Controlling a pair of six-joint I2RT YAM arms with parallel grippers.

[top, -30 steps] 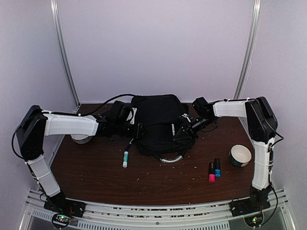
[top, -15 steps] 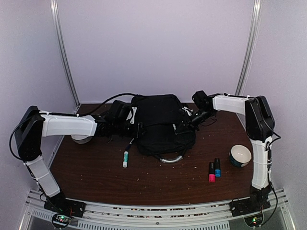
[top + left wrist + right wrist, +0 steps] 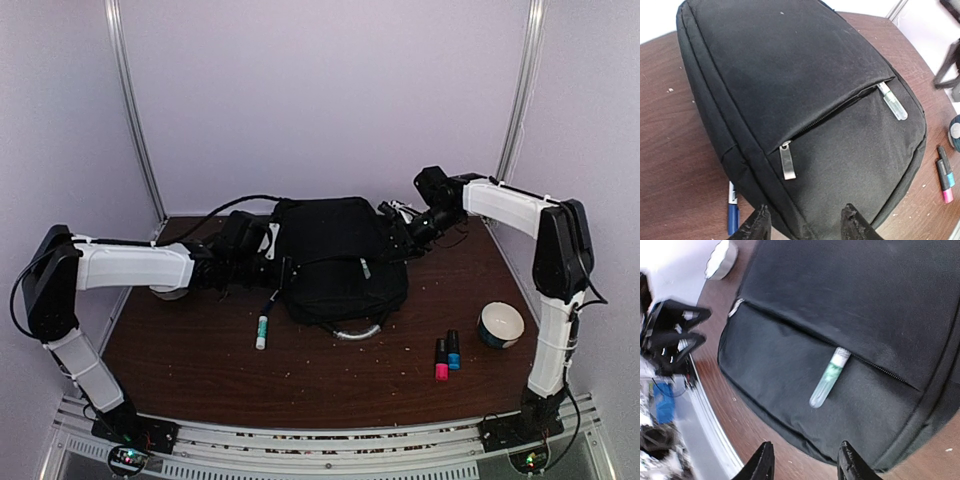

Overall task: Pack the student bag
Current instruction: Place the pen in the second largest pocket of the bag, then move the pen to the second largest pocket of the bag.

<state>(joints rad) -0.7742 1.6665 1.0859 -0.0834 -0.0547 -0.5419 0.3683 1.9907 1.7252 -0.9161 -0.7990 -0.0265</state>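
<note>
The student bag [image 3: 335,255] lies flat mid-table, a big black backpack with its grey loop handle [image 3: 356,333] toward the front. A clear-capped pen [image 3: 366,267] pokes halfway out of the front pocket's zip. My right gripper [image 3: 397,236] hovers open off the bag's right rear corner, holding nothing. In the right wrist view the pen [image 3: 828,377] sticks out of the zip, ahead of the gripper [image 3: 805,462]. My left gripper [image 3: 805,227] stands open at the bag's left edge [image 3: 800,90], fingers astride the seam near the zip pull [image 3: 787,162].
A blue-capped marker [image 3: 262,330] lies on the table left of the handle. A pink marker [image 3: 441,358] and a blue marker [image 3: 453,350] lie at front right, beside a white bowl [image 3: 501,323]. A white round thing [image 3: 170,291] sits under the left arm.
My right gripper opened, let go of the pen at the pocket zip, and drew back up toward the rear right. The pen stays in the zip. The left arm hardly moved.
</note>
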